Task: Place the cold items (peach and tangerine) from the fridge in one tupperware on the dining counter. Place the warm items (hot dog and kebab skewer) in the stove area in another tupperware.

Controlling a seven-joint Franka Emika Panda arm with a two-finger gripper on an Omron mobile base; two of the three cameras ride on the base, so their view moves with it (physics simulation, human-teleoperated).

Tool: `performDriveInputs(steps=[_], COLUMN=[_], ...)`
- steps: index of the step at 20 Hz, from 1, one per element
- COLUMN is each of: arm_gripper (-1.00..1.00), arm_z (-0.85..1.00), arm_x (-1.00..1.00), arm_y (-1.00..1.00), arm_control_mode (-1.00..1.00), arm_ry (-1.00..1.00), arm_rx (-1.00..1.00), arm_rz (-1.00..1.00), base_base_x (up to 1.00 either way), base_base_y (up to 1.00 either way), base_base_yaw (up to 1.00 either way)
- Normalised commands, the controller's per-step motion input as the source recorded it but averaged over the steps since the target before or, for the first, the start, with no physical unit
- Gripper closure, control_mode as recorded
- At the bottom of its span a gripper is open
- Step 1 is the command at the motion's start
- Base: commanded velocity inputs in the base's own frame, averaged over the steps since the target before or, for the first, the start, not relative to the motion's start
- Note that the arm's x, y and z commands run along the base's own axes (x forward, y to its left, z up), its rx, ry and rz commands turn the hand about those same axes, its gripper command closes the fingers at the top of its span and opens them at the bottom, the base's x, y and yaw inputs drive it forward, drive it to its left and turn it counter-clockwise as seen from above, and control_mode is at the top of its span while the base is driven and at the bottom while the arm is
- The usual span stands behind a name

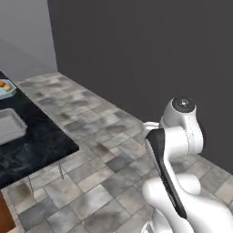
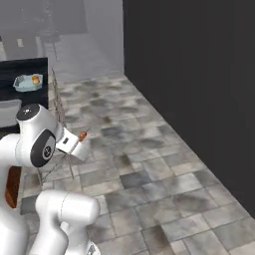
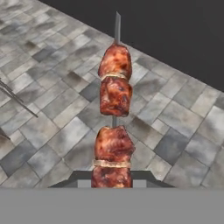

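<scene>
Kebab skewer [image 3: 114, 118] clamped in the closed end effector [image 3: 112, 177], long axis running straight up the hand view; empty tupperware [image 1: 9, 125] far off at left edge — on the dark tabletop [image 1: 41, 145].

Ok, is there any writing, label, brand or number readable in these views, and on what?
None: no text can be read in any view.
The kebab skewer in the tool is bare meat and metal.
The tupperware with fruit and the empty tupperware on the dark dining counter show no labels.
The robot's white arm carries no marking.
</scene>
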Motion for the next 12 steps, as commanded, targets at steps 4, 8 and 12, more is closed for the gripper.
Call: performDriveInputs(steps=[4, 8, 12], arm_gripper=[1.0, 1.0, 1.0], arm_z=[0.0, 0.0, 0.0], arm_x=[0.0, 0.0, 0.0], arm_y=[0.0, 0.0, 0.0], arm_control_mode=[1.0, 1.0, 1.0], arm_ry=[0.0, 0.0, 0.0], arm_rx=[0.0, 0.0, 0.0], arm_rz=[0.0, 0.0, 0.0], base_base_x=[0.83, 0.83, 0.82], base_base_y=[-0.57, -0.56, -0.5], base_base_yaw=[0.51, 0.52, 0.55])
